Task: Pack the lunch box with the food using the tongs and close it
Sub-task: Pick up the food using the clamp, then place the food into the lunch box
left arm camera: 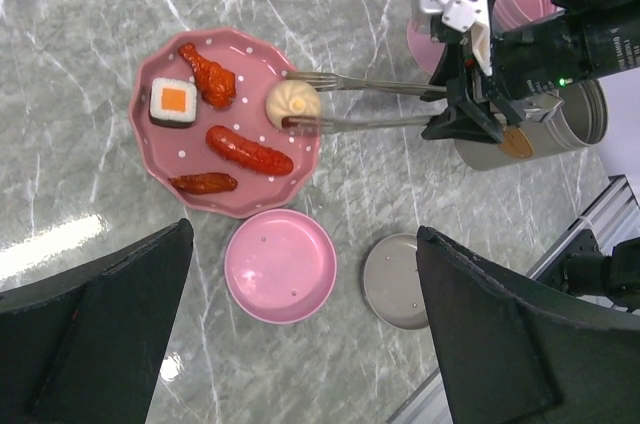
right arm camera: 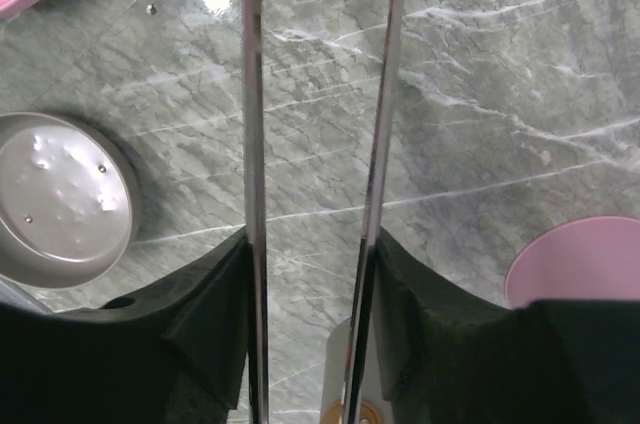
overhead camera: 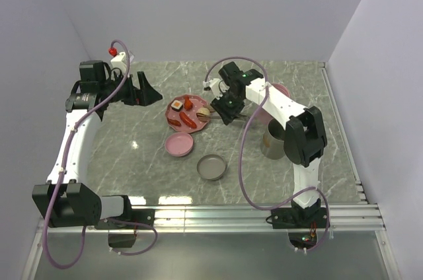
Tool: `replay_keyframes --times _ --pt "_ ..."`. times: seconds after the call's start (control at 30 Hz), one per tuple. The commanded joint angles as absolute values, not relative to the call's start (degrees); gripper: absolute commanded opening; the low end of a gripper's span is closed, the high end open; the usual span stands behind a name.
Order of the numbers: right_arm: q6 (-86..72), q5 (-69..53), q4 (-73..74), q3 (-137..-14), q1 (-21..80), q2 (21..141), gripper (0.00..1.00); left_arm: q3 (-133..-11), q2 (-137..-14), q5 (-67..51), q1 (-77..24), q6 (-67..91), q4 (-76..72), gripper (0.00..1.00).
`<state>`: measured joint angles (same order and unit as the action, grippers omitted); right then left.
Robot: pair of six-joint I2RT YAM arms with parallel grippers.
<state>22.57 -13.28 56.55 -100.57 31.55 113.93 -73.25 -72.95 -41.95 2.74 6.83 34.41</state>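
On a grey marbled counter (left arm camera: 100, 4) between plain pale walls, the right pincer (overhead camera: 225, 109) grips the tongs (left arm camera: 375, 85) partly squeezed, their tips out ahead flanking the beige ball (left arm camera: 293, 102) on the pink dotted plate (left arm camera: 150, 149). Just right of it stand the olive-grey tub (left arm camera: 570, 124) and pink tub (right arm camera: 580, 264). Its arm reaches in bent at the elbow; the left pincer (overhead camera: 147, 90) hangs wide open, empty, beyond the plate.

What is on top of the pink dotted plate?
A sushi roll, a beige bun, a drumstick and two red sausage pieces. The tongs' tips flank the bun. The plate under the food is partly hidden.
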Motion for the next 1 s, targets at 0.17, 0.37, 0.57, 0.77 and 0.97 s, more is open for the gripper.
replay_keyframes --times 0.17,0.37,0.57,0.77,0.97 --pt "22.8 -14.2 56.6 -103.3 30.9 110.7 0.41 -73.6 -70.1 -40.2 2.6 7.9 34.0 0.99" --pt "21.0 -16.3 56.1 -104.1 30.6 105.5 0.36 -74.3 -69.3 -40.6 2.6 8.3 33.8 0.99" --pt "19.2 -19.2 55.6 -102.0 28.5 97.0 0.36 -68.9 -64.0 -38.1 2.6 11.4 26.6 0.99" --pt "18.0 -21.5 56.0 -96.2 24.0 84.7 0.36 -67.2 -62.6 -36.4 2.6 13.8 22.6 0.99" --pt "17.9 -22.1 57.7 -89.9 14.3 73.9 0.37 -68.2 -63.4 -34.6 2.7 12.3 23.5 0.99"
